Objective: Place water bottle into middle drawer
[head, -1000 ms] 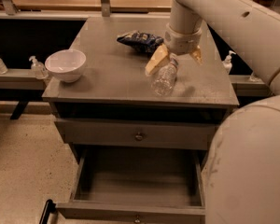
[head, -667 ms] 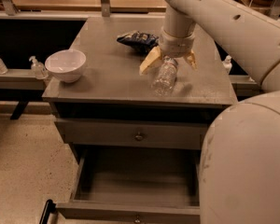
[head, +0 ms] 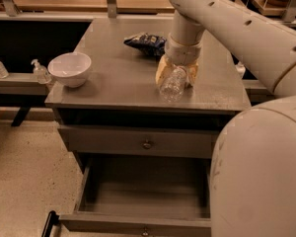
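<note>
The gripper (head: 176,74) hangs over the right near part of the cabinet top (head: 113,85), reaching down from the pale arm (head: 222,19) that enters from the right. Its two tan fingers (head: 161,71) are closing around the water bottle (head: 172,86), one on each side of the clear ribbed body. The bottle tilts with its lower end toward the near edge of the top; whether that end touches the surface I cannot tell

Just beyond the gripper, on the far side, lies a dark blue snack bag (head: 145,42). Well to the left a white bowl (head: 69,69) stands upright near the left edge of the top

Below the top a flat drawer front (head: 113,141) is shut, showing its round knob (head: 147,144). Under it the middle drawer (head: 143,194) is pulled out toward the near side – a deep grey tray with tall sides

Left of the cabinet, on a lower ledge (head: 17,80), stand two small pump bottles (head: 40,72) – one close to the bowl, the other at the picture's left edge
</note>
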Action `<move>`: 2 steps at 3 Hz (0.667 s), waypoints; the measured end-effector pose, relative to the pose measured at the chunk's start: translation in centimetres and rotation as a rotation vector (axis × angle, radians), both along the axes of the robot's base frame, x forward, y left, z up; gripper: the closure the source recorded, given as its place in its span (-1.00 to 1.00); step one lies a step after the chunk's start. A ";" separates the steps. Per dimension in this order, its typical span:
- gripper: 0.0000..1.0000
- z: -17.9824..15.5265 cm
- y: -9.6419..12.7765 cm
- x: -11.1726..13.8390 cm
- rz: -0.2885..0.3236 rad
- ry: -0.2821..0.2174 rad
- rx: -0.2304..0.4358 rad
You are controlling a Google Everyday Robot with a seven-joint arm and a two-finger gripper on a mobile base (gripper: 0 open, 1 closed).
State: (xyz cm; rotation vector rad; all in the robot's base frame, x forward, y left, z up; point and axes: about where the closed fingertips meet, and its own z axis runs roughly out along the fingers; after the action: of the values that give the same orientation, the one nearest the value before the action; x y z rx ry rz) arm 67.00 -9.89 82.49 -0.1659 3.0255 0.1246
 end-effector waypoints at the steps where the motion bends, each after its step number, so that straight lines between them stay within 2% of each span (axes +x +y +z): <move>1: 0.27 0.1 0.2 -0.1 0.011 -0.002 -0.002; 2: 0.74 0.2 0.2 -0.1 0.011 -0.002 -0.002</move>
State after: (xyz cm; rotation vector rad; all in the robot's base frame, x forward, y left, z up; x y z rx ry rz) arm 66.90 -9.65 82.70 -0.1831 3.0230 0.1229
